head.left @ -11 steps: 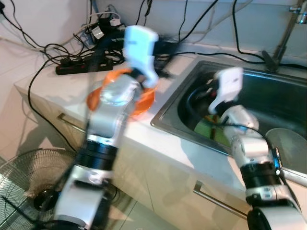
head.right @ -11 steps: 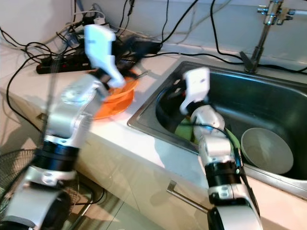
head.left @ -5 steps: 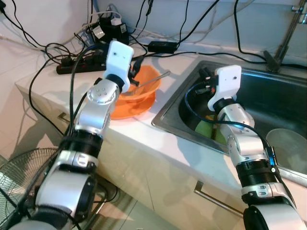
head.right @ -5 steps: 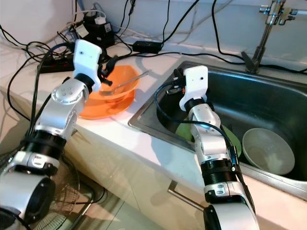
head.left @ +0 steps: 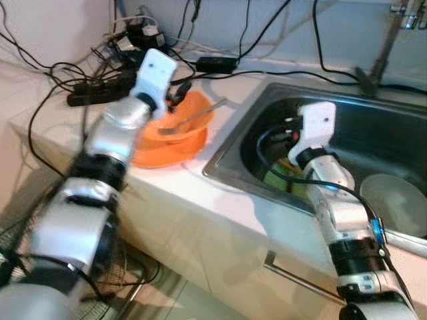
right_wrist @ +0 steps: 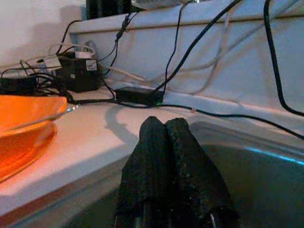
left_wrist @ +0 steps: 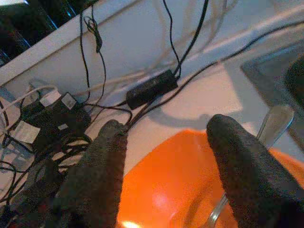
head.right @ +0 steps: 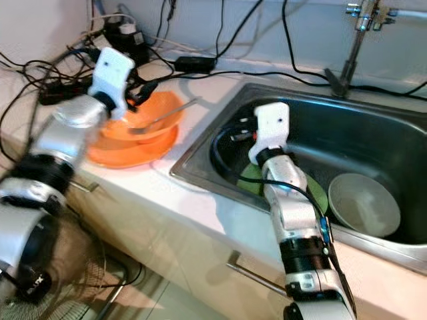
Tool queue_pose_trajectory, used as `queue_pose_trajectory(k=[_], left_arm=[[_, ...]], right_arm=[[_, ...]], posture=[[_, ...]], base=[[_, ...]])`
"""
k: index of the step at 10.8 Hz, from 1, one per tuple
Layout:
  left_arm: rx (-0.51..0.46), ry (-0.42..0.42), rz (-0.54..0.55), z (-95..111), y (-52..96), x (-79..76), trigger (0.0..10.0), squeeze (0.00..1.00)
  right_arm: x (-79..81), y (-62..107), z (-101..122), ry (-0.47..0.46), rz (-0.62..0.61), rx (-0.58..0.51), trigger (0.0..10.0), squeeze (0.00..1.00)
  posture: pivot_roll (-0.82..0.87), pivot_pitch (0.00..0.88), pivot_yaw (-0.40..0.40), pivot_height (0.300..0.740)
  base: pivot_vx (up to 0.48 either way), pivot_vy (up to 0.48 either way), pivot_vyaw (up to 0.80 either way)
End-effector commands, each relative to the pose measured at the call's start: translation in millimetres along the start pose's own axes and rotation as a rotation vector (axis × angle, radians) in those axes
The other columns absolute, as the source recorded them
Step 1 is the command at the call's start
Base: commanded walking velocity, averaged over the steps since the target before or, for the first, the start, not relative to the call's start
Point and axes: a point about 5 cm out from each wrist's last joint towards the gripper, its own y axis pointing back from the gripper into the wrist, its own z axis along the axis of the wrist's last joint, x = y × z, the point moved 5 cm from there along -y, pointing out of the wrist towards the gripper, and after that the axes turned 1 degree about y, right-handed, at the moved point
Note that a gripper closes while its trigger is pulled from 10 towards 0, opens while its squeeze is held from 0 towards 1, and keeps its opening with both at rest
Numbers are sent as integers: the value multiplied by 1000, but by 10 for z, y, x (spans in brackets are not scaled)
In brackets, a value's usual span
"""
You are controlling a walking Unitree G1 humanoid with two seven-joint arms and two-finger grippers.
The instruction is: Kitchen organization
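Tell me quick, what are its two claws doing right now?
Left gripper: open, empty, over the orange bowl.
Right gripper: shut, holding nothing, above the sink.

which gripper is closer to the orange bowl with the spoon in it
Left. The left gripper hovers open right above the orange bowl; the right gripper, shut, is off to the side over the sink.

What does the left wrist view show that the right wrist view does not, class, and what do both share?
Left wrist view: the left hand open above the orange bowl, with a metal spoon resting in it. Right wrist view: the right hand shut, fingers pressed together, at the steel sink, the bowl seen from the side. Both share the white counter, the black power adapter and tangled cables.
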Motion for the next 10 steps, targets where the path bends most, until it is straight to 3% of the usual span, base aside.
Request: queue_pose_trajectory(k=[1,5,10], left_arm=[[46,-63,-39,-53,21,52,10000,0],[195,-184,-157,-309,151,140,10000,0],[186,-166,-184,-341,131,54,10000,0]], right_arm=[[90,7,48,-6,23,-4,10000,0],[133,183,-43,-17,37,46,10000,0],[178,352,-50,-31,29,88,10000,0]], posture=[[86,106,129,740],[83,165,119,740],[45,218,127,740]], base=[[0,0,0],[0,0,0],[0,0,0]])
